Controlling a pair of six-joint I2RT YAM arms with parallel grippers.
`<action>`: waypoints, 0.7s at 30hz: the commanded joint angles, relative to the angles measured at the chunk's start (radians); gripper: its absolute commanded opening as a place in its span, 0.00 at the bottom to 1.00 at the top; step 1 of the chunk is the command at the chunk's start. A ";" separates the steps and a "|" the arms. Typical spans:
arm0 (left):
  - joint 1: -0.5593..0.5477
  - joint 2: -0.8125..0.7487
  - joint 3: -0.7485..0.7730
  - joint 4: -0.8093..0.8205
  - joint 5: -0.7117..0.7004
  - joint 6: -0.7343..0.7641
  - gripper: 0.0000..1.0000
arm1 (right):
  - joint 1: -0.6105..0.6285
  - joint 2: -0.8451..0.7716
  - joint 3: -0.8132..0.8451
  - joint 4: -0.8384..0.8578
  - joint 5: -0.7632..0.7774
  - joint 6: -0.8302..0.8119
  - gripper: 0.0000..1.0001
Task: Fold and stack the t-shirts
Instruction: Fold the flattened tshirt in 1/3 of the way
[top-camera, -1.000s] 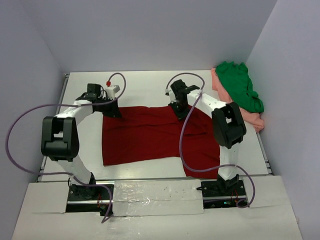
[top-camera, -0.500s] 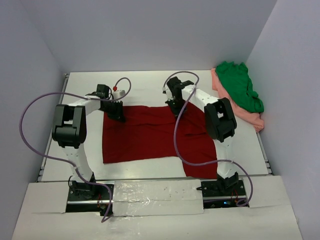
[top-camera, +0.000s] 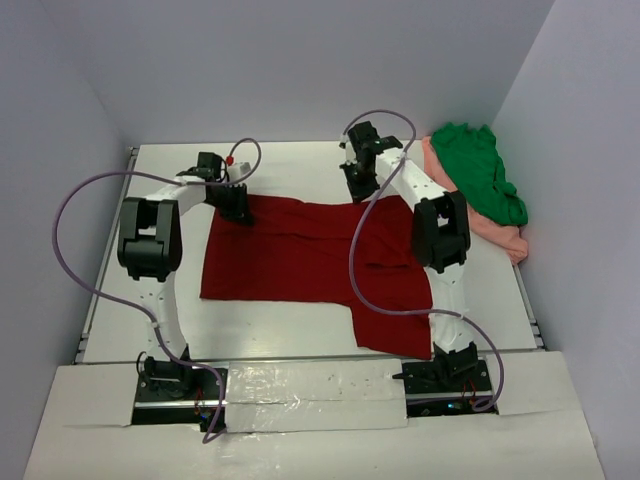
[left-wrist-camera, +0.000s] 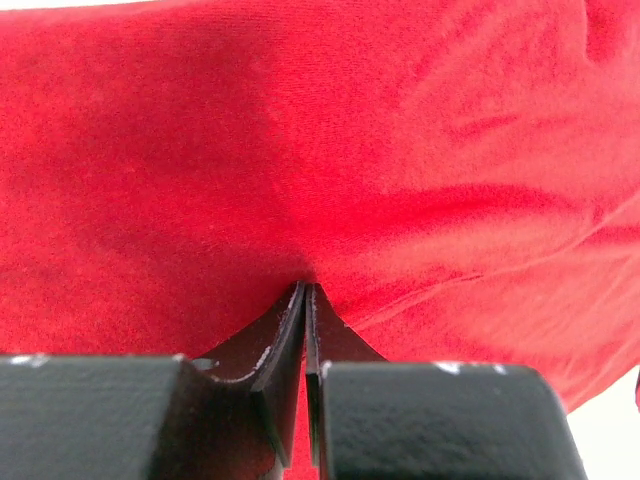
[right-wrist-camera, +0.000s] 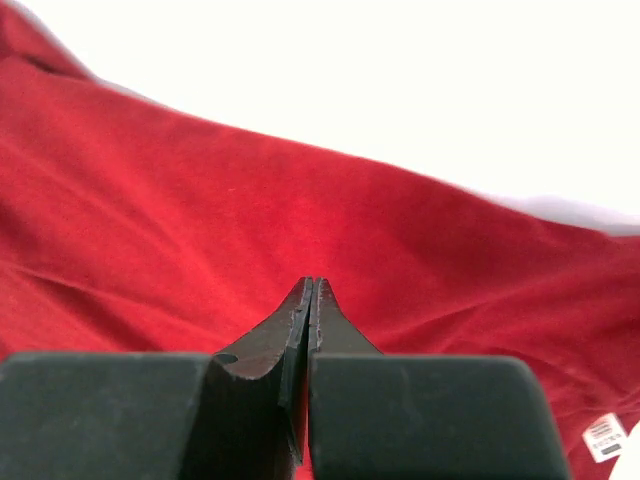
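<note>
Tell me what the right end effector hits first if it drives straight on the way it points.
The red shirt: the right end effector is shut with its tips in that cloth, which fills the line ahead. Beyond its edge shows only white table, though depth is unclear.

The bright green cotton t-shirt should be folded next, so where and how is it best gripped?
The bright green cotton t-shirt lies crumpled atop the salmon pink t-shirt, beside the right wall. Probably pinch a raised fold on its left edge, coming down from the left.
</note>
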 joint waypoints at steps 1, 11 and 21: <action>0.032 0.089 0.042 0.008 -0.169 -0.016 0.14 | -0.008 -0.029 0.037 0.037 0.033 0.032 0.00; 0.119 0.150 0.193 0.009 -0.262 -0.063 0.14 | -0.010 -0.123 -0.058 0.057 -0.025 0.044 0.00; 0.153 0.067 0.113 0.081 -0.092 -0.033 0.99 | -0.008 -0.207 -0.268 0.121 0.021 -0.011 0.00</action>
